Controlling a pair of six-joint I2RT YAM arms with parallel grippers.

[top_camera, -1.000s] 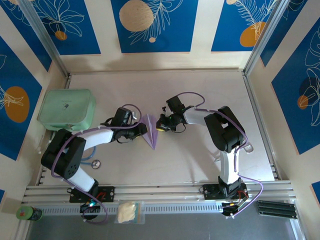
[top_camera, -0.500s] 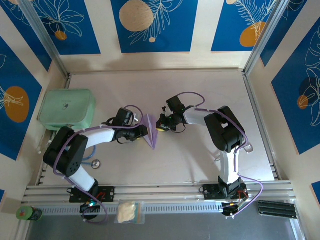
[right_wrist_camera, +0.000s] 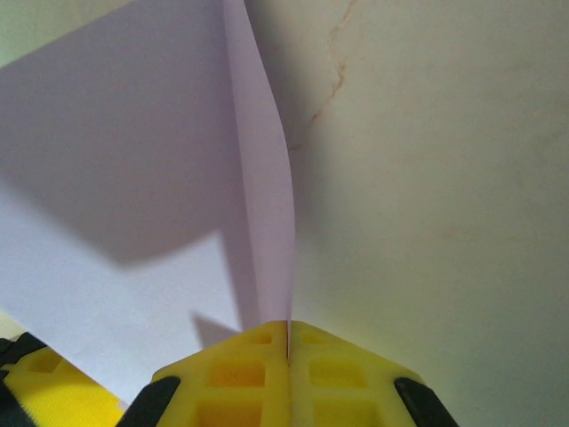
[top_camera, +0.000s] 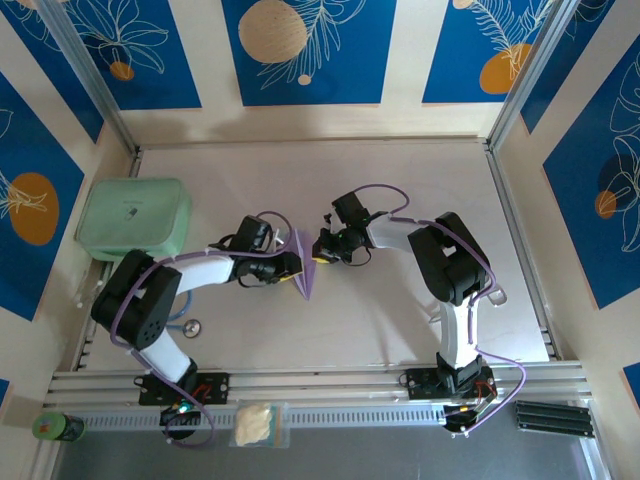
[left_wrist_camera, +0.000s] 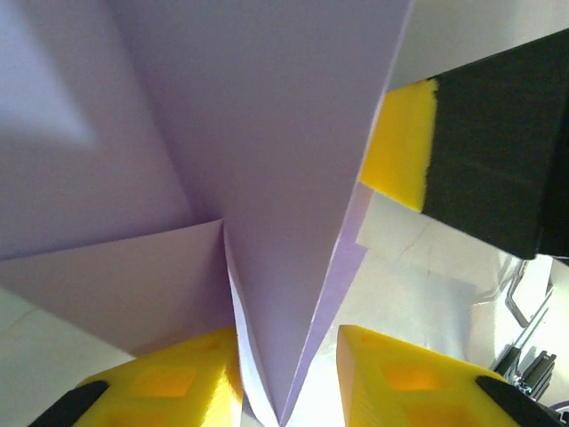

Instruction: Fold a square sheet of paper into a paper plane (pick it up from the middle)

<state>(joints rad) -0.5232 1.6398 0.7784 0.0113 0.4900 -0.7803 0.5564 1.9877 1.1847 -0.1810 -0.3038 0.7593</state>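
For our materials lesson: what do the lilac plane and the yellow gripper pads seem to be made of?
Paper plane: thin matte paper; it holds sharp creases and bows. Yellow pads: probably soft matte foam or rubber, moulded with square recesses.

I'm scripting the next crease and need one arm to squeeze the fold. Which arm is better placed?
Left. The left gripper straddles the paper plane at its raised fold, fingers apart, so it probably need only close. The right gripper is shut on the plane's edge, anchoring it.
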